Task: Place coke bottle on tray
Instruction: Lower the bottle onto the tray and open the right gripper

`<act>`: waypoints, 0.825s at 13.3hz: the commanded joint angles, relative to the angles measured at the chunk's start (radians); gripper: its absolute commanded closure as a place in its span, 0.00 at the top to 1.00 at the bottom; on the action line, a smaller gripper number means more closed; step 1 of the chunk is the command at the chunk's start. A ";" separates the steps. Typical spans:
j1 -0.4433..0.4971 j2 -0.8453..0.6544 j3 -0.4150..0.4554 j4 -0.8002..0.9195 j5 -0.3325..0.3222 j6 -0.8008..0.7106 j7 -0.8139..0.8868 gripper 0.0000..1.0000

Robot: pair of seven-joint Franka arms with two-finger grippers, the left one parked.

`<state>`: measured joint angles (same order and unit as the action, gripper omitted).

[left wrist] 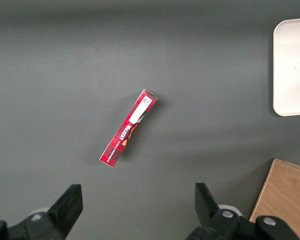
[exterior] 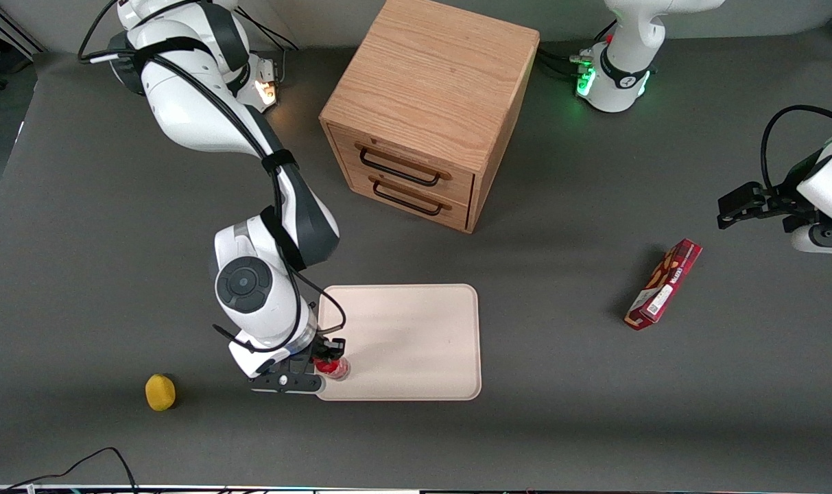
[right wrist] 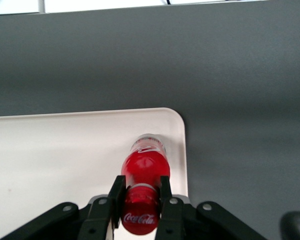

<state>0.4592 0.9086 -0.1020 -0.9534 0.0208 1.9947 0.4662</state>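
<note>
Low in the front frame, a yellow fruit (exterior: 160, 392) sits on the grey surface (exterior: 594, 412) toward the working arm's end. Beside it, the gripper (exterior: 328, 361) hangs over the tray's (exterior: 416, 343) near corner, fingers (right wrist: 166, 196) clamped on the neck of the coke bottle (right wrist: 144, 187), whose base is over the tray. Higher in the frame a red snack box (exterior: 664, 284) lies toward the parked arm's end, and a wooden drawer cabinet (exterior: 429, 110) stands uppermost.

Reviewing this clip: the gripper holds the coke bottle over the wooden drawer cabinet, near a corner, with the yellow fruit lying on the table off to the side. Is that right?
Not quite. The gripper is shut on the coke bottle over a corner of the cream tray, not the wooden drawer cabinet, as the right wrist view shows. The cabinet stands farther from the front camera. The yellow fruit does lie on the table.
</note>
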 commanded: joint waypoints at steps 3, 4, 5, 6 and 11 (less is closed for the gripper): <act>-0.007 -0.007 -0.004 -0.036 0.010 0.070 -0.024 0.28; -0.007 -0.004 -0.004 -0.038 0.010 0.070 -0.021 0.55; -0.007 -0.002 -0.004 -0.038 0.010 0.070 -0.021 1.00; -0.007 -0.004 -0.004 -0.036 0.013 0.069 -0.021 1.00; -0.045 -0.251 0.008 -0.268 0.022 -0.034 -0.026 1.00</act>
<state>0.4343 0.8521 -0.1031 -1.0021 0.0227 1.9873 0.4645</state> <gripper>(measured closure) 0.009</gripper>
